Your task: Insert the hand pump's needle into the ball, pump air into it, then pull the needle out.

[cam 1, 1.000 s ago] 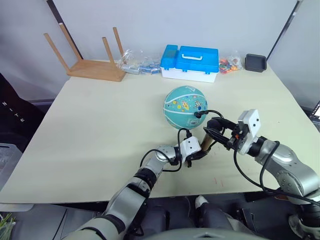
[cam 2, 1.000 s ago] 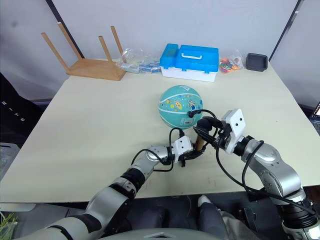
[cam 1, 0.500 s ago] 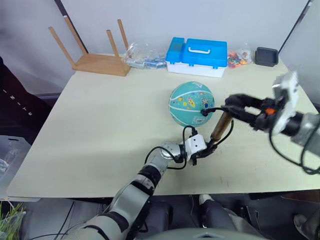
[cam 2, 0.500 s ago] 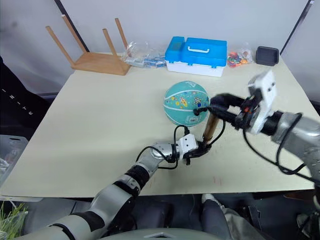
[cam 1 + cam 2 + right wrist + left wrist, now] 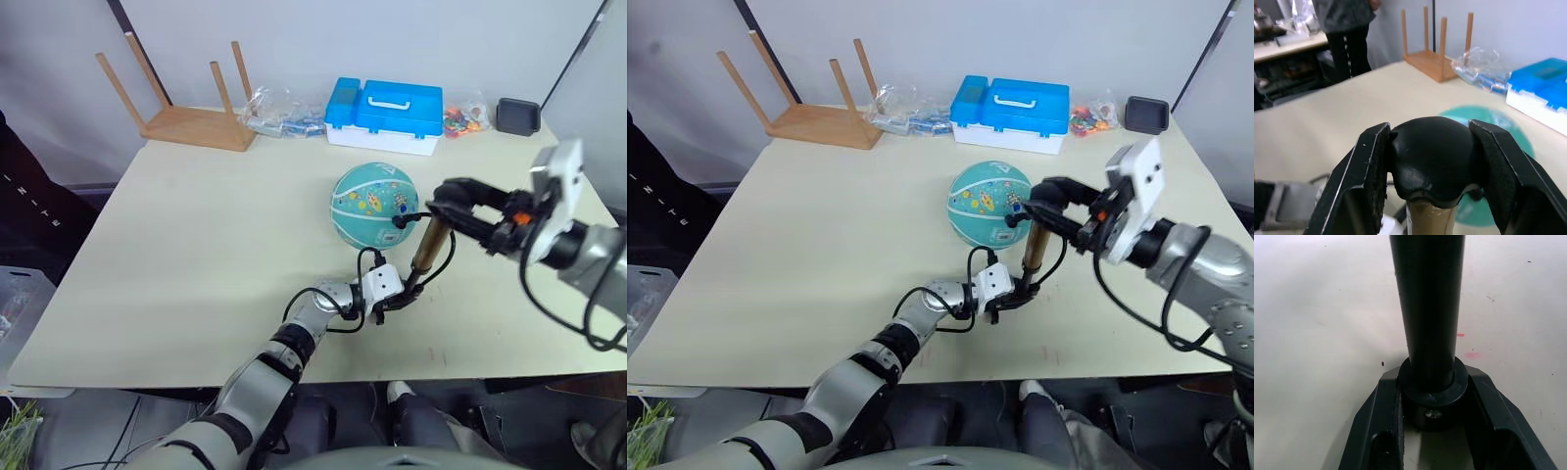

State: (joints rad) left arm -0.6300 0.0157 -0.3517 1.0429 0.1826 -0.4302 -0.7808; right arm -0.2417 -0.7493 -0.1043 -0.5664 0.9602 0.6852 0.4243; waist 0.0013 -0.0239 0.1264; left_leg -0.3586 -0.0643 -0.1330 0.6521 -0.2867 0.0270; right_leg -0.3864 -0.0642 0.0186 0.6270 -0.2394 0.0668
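Left gripper (image 5: 1011, 297) clamps the hand pump (image 5: 1033, 255) at its base; right gripper (image 5: 1050, 196) grips the handle directly above — axis upright, ball (image 5: 988, 203) just beyond, hose attached.

The right tool (image 5: 1050, 199) has pulled the bronze-gold hand pump's (image 5: 1033, 253) black T-handle up, standing the cylinder upright.

hand pump (image 5: 1034, 253) upright beside ball (image 5: 990, 203), both grippers gripping
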